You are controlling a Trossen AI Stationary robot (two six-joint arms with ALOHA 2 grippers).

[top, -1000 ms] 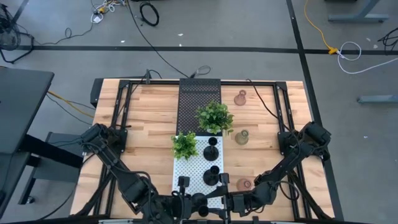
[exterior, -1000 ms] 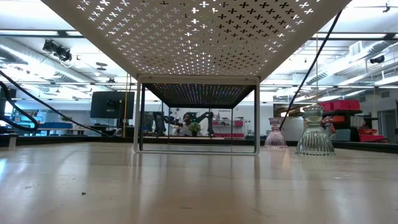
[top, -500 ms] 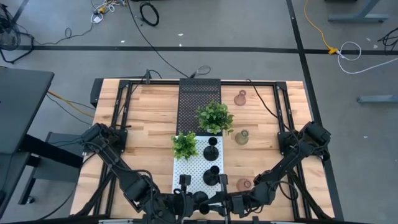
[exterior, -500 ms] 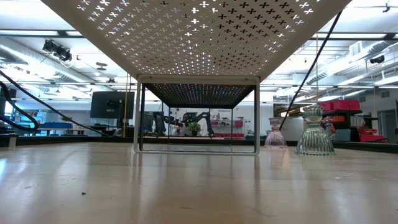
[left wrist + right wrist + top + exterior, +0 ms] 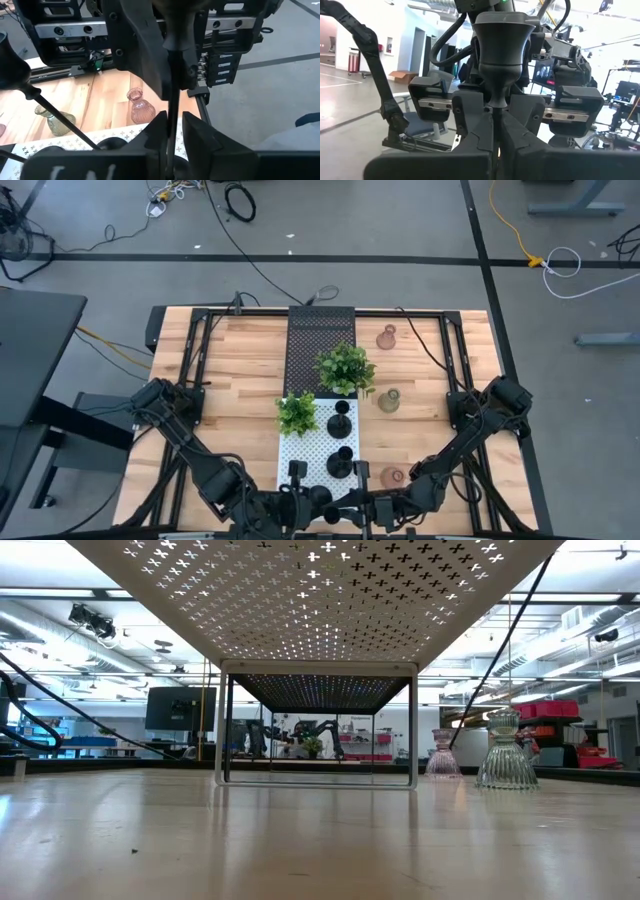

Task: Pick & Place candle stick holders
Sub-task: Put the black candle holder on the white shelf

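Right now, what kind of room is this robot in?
Probably a robotics lab or workshop: cables trail over the grey floor, monitors and more robot arms stand beyond the table.

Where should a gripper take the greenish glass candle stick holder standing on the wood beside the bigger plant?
The narrow neck of the greenish glass candle stick holder, probably, coming straight down. It stands upright; its ribbed body flares wide below a slim neck, so fingers there should not slip off. Keep clear of the potted plant beside it.
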